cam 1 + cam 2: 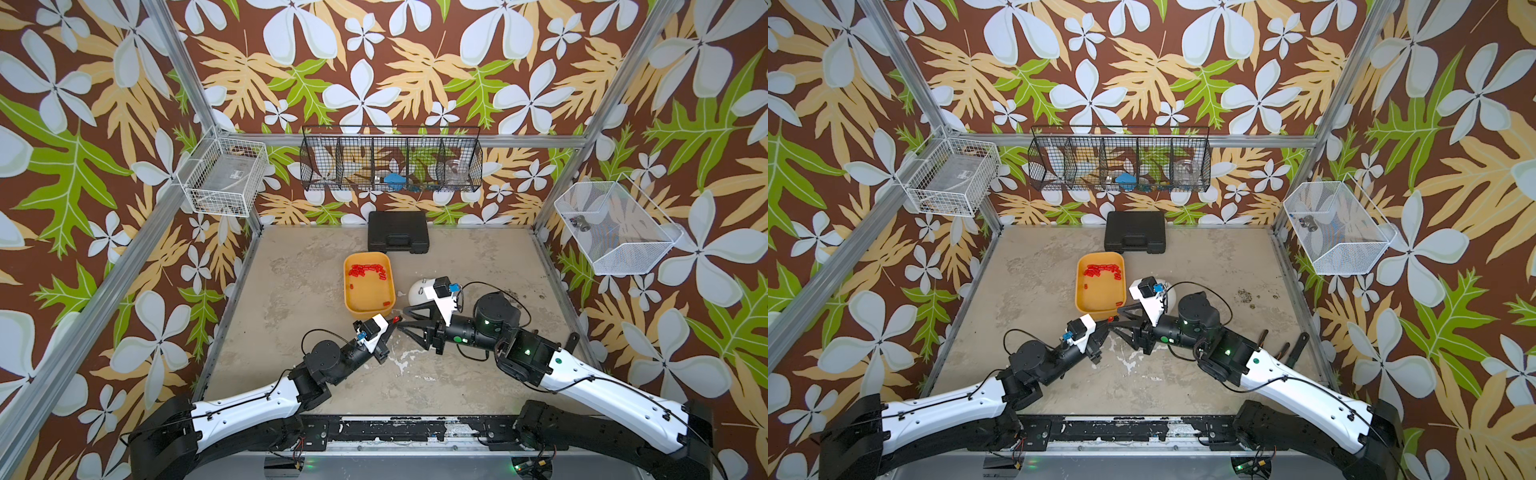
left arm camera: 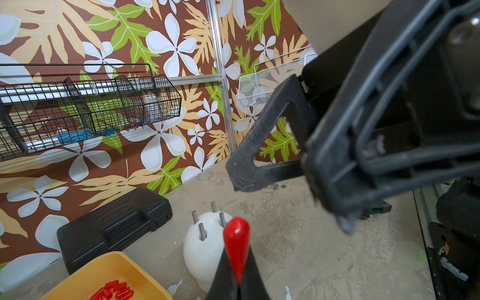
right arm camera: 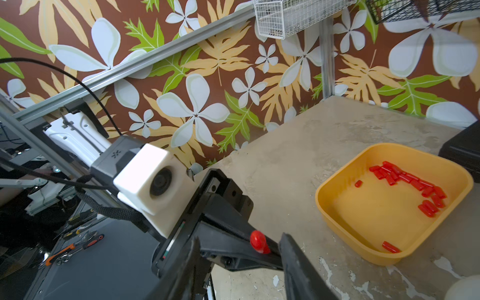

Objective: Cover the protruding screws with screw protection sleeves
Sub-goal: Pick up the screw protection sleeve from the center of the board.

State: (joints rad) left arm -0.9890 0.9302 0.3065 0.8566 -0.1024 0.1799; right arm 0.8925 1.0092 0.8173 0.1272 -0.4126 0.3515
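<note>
Floral-papered walls (image 1: 374,62), aluminium frame (image 1: 532,142), mottled beige floor (image 1: 291,291)

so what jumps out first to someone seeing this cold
The bright red sleeve pinched in the shut jaws of the left gripper, mid-table, with the open jaws of the right gripper flanking it. Beyond it sit the orange tray of red sleeves and the white dome with four bare screws.

— What sort of place was it?
— A robotics lab cell: aluminium frame posts (image 1: 183,62), floral wall panels (image 1: 374,62), wire baskets (image 1: 390,164), and hand tools (image 3: 75,245) on a bench (image 3: 104,272) outside.
</note>
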